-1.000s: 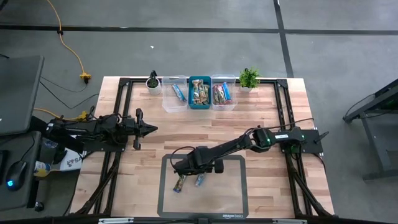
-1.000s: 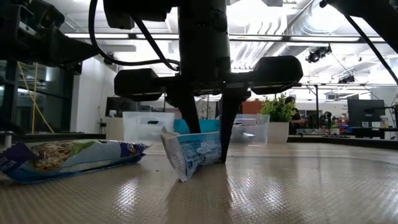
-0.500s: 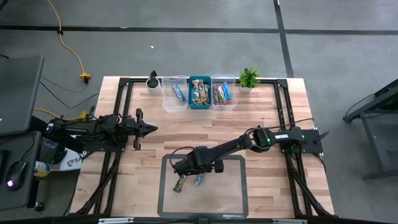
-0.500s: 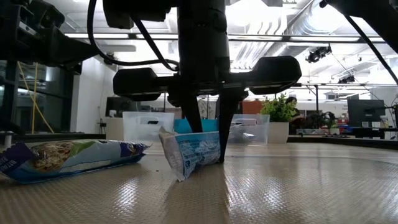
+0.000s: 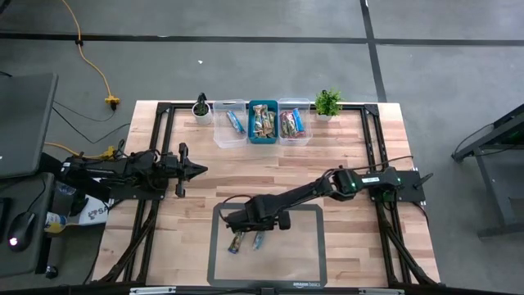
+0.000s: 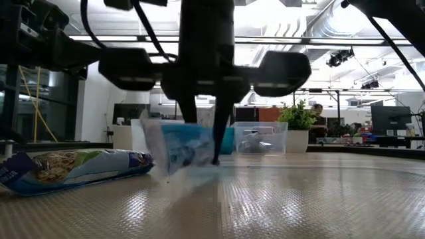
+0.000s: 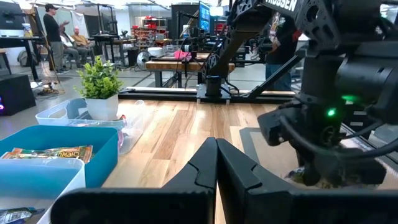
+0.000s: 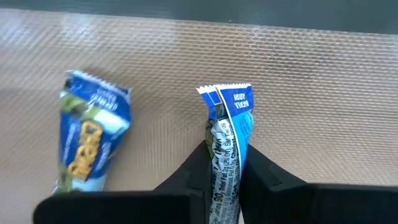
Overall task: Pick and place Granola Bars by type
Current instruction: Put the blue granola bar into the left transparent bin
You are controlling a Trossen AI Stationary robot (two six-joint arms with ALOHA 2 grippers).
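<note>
Down at the front of the table, the right gripper [image 5: 260,232] reaches over the grey mat [image 5: 307,254] and pinches a blue-wrapped granola bar [image 8: 227,146] between its two dark fingers [image 8: 194,169]; the wrist view shows the wrapper squeezed on both sides, its crimped end sticking out beyond the fingertips. From table height the bar [image 6: 178,147] hangs tilted in the grip, and whether its lower corner touches the mat cannot be told. A second granola bar [image 5: 237,242], blue and green with a yellowish picture on the wrapper, lies flat on the mat just beside the held one. At the far edge of the table stand three bins side by side: a clear bin [image 5: 221,135] holding a blue bar, a blue bin [image 5: 251,135] holding brownish bars, and another clear bin [image 5: 305,131] with red and blue wrappers in it. A small dark pot [image 5: 201,107] sits at the left end of this row and a green potted plant [image 5: 328,102] at the right. The left gripper [image 5: 199,170] waits over the bare wood on the left side, well apart from the mat, its fingers [image 7: 205,163] pressed together with nothing between them.
</note>
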